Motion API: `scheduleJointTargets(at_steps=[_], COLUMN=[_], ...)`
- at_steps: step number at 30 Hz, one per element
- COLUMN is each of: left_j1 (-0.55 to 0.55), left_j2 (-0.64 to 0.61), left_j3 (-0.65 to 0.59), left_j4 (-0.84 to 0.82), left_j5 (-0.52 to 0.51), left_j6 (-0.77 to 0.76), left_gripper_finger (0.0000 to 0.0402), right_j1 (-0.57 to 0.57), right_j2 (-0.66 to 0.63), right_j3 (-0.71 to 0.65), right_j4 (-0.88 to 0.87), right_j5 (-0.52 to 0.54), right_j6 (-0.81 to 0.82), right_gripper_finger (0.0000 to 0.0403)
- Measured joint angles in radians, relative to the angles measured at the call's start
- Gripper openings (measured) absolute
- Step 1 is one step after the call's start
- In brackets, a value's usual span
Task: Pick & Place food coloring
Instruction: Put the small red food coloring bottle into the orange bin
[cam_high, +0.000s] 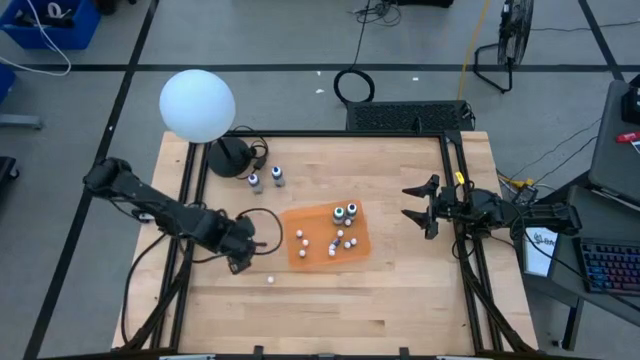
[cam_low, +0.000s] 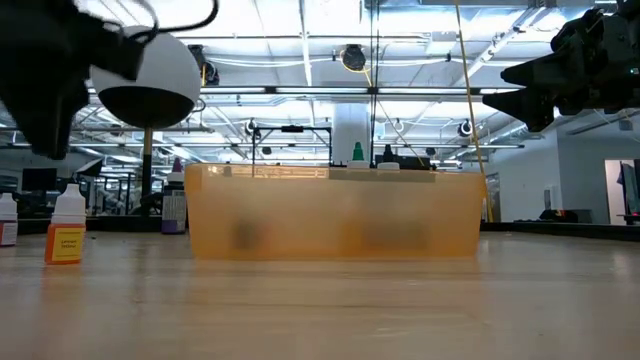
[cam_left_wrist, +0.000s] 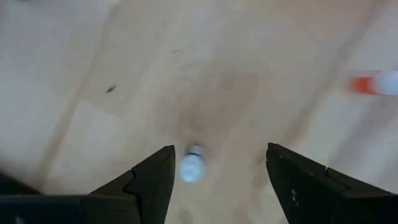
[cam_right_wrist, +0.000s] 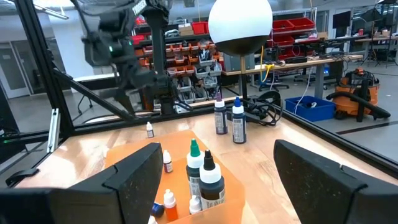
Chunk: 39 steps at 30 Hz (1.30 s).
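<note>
Hovering with fingers spread, the left hand (cam_left_wrist: 217, 186) frames a small white-capped food coloring bottle (cam_left_wrist: 192, 167) standing free on the wooden surface (cam_left_wrist: 124, 74) (not gripped); the right hand (cam_high: 418, 207) waits released beyond the orange tray (cam_high: 352, 250).

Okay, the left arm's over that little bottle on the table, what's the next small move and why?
Probably lower the left end effector and close. Its fingers are open with the small white-capped bottle standing between them on the bare wood, off-centre toward one finger, not yet gripped and outside the orange tray.
</note>
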Motion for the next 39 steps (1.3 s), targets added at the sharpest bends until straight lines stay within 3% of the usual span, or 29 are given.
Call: scheduleJointTargets(at_steps=[5, 13, 24, 39], left_j1=[-0.006, -0.007, -0.007, -0.007], left_j2=[-0.003, -0.003, -0.003, -0.006], left_j3=[-0.1, -0.181, -0.285, -0.357], left_j4=[-0.001, 0.01, 0.207, 0.318], left_j5=[-0.069, -0.026, 0.067, 0.048], left_j6=[-0.105, -0.218, -0.205, -0.178], left_gripper_finger=[0.0253, 0.0253, 0.0253, 0.0253], right_j1=[0.0, 0.0, 0.0, 0.0], right_j2=[0.0, 0.0, 0.0, 0.0], right_j3=[0.0, 0.0, 0.0, 0.0], right_j4=[0.0, 0.0, 0.0, 0.0], right_j5=[0.0, 0.0, 0.0, 0.0], right_j6=[0.0, 0.0, 0.0, 0.0], right_gripper_finger=[0.0293, 0.0293, 0.0293, 0.0293])
